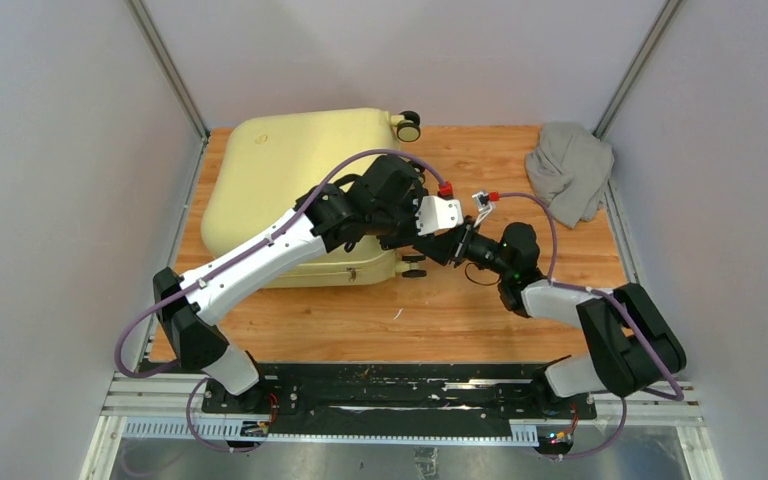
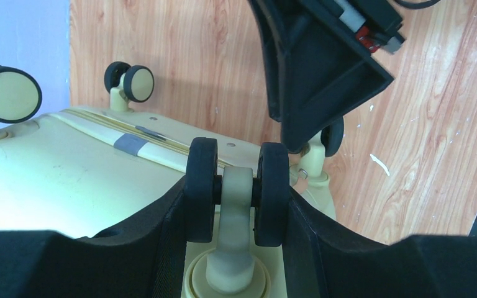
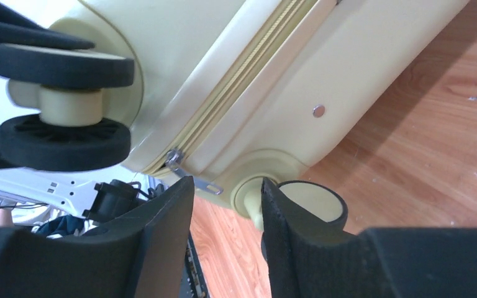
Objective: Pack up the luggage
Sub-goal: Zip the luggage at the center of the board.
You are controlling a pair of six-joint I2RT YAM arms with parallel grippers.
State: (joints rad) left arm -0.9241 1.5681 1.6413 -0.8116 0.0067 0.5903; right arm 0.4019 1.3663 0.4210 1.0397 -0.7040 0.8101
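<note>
Top external view: one closed pale yellow suitcase lies flat at the far left of the wooden table, and one grey cloth lies far right.
Four casters show in the left wrist view. The left gripper clamps the nearest caster between its two fingers, while the right gripper is narrowly parted and empty, just beside the zip pull.

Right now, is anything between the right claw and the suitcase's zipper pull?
Nothing visible. The pull hangs just ahead of the open right claw, off the suitcase seam, with the gap clear. The left claw only grips a wheel nearby.
</note>
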